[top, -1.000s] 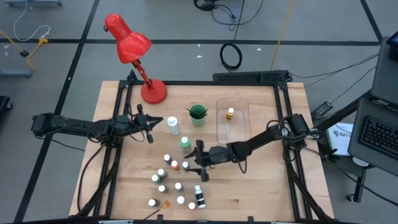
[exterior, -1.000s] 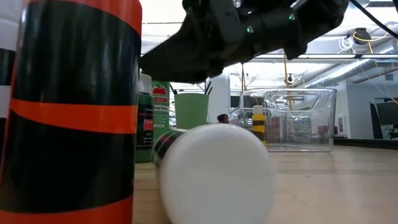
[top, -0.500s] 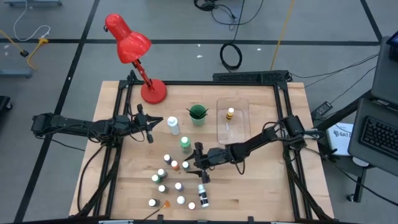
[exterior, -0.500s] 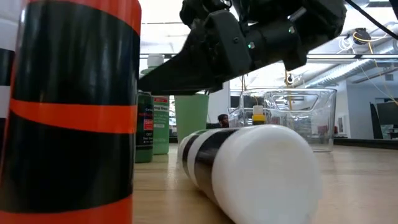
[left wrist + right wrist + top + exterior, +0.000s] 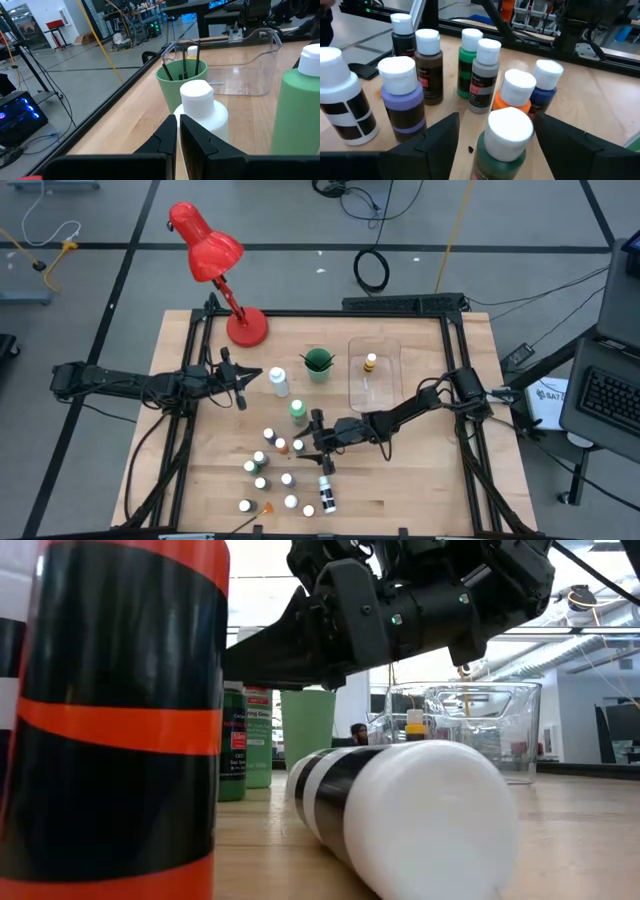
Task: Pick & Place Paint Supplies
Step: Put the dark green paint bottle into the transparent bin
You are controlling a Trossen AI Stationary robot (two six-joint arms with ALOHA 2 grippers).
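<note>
The right gripper stands with its fingers spread wide either side of a dark green paint bottle, whose white cap sits midway between them but is not yet gripped. To do this step well, I judge the fingers should drop squarely over the cap and close on the body below it, keeping clear of the orange bottle and the blue bottle just beyond, since the cluster is tight and a nudge could topple neighbours. In the high view the right arm reaches from about 3 o'clock toward the table's middle, its gripper over the bottles at roughly 6 o'clock. The left gripper, clenched and empty, waits at 9 o'clock beside a white-capped bottle near the green cup. The clear bin lies around 1 o'clock.
</note>
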